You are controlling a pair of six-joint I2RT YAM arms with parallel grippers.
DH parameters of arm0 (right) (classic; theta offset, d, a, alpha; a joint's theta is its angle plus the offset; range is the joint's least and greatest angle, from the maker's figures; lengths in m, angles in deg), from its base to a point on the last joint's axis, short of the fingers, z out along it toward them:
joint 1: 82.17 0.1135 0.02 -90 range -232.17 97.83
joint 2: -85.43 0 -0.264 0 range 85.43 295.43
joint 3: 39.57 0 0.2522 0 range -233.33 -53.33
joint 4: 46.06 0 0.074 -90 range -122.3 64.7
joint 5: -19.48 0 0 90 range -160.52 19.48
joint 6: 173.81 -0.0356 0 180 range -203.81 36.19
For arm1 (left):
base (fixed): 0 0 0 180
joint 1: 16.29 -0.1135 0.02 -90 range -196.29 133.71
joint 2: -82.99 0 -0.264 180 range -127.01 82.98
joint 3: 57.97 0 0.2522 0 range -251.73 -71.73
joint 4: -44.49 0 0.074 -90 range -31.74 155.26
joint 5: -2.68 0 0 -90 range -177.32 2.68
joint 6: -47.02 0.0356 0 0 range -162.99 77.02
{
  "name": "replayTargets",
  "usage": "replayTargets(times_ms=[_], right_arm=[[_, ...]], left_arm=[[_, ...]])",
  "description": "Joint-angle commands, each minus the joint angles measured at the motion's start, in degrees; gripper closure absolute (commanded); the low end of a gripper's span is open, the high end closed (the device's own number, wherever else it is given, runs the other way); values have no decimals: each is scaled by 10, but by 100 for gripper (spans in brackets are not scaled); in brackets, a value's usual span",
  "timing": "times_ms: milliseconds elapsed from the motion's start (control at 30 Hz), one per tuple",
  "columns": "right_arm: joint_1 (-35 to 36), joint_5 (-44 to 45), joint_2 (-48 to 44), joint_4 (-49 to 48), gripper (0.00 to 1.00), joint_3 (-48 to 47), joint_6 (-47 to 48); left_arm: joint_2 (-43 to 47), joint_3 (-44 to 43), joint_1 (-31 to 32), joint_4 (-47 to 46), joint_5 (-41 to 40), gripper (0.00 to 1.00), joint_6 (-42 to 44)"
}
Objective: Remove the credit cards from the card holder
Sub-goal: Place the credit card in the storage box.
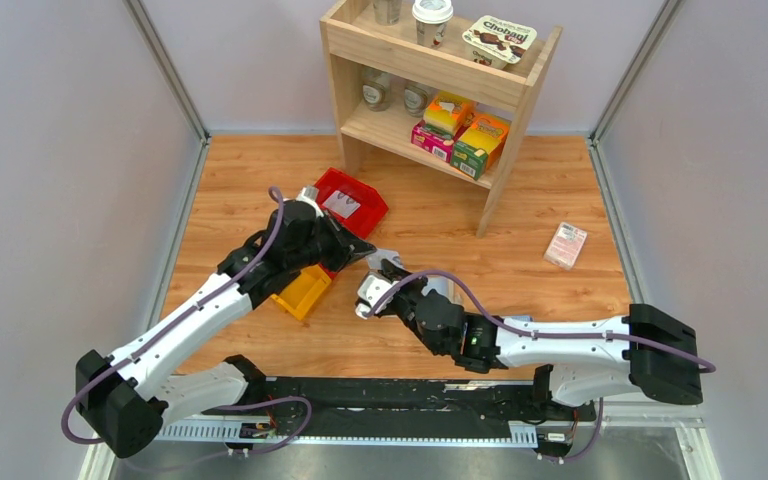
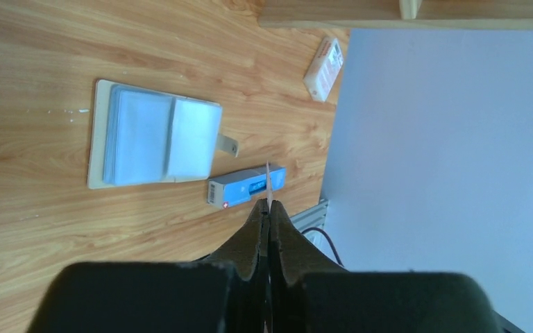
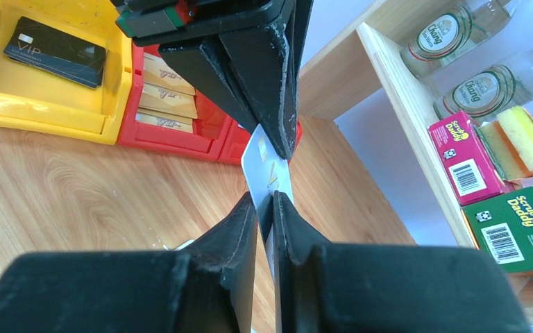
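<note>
1. Holding the credit card (image 3: 267,163) upright in the air, above the surface (image 2: 41,229), between both pincers at once: a hand-over from one arm to the other, to judge from this pose.
2. At the left pincer (image 2: 268,208): fingers pressed together on the upper edge of the card, reaching it from above. In its own view, only the thin edge of the card between them.
3. At the right pincer (image 3: 267,202): fingers close on both sides of the lower part of the card. Now opening, no longer pressing it firmly but only lying loose around it.
4. Probable reason for the double hold: never to leave the card free during the passing, so no slip and no drop.
5. As for the card holder (image 2: 154,135): lying open and flat on the surface, pale blue lining upward, just beside the blue box (image 2: 246,186). Open like this to give access to the pockets.
6. On the left arm's side: a yellow bin (image 3: 41,114) with a few black cards (image 3: 54,50) inside, and next to it a red bin (image 3: 173,135) with tan flat pieces. Likely the reason for giving the card to the left arm, the nearer one to these bins.
7. Next, as a judgement: to loosen the right pincer fully before any pull by the left one, otherwise danger of bending the card.
</note>
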Motion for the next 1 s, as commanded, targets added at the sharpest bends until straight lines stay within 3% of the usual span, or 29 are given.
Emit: replayTargets(times_ms=[0,100,333,500,700,967], right_arm=[[2,1,-2,-10,78,-3,-55],[-2,8,-11,21,48,-8,-119],[-45,11,-54,149,0,-16,-280],[-109,-33,-94,280,0,-29,-403],[-202,-92,-172,328,0,5,-540],[-244,-131,-187,360,0,10,-571]], left_arm=[[10,11,-2,-31,5,100,11],[13,14,-2,-32,-14,100,26],[31,25,-7,-32,-135,100,119],[17,32,-33,-55,-183,100,159],[-32,66,-85,-179,-187,100,169],[-183,5,-140,-277,-195,100,171]])
